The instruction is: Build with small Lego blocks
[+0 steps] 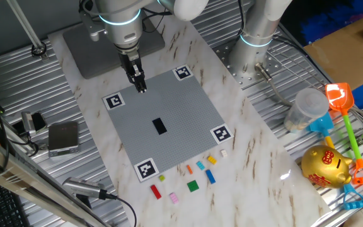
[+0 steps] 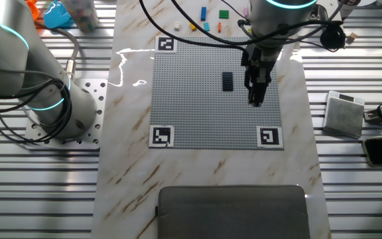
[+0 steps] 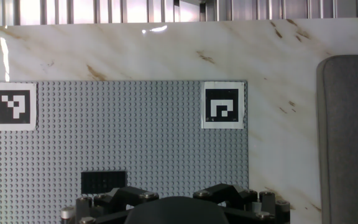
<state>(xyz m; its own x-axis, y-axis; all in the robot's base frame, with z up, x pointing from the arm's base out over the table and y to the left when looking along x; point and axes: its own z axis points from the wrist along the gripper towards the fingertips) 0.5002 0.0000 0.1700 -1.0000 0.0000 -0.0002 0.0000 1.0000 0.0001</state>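
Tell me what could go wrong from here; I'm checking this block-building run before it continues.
The pincer hangs well above the grey plate; dropping lower could jam its tips into the studs. The loose bricks lie tightly grouped, so picking one might knock its neighbours. The black brick already on the plate could be bumped while passing.

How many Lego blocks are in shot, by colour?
Black block: 1
Red block: 1
Pink block: 1
Green block: 1
Orange block: 1
Light blue block: 1
Blue block: 1
White block: 1
Yellow block: 1
Lime green block: 1
Total: 10
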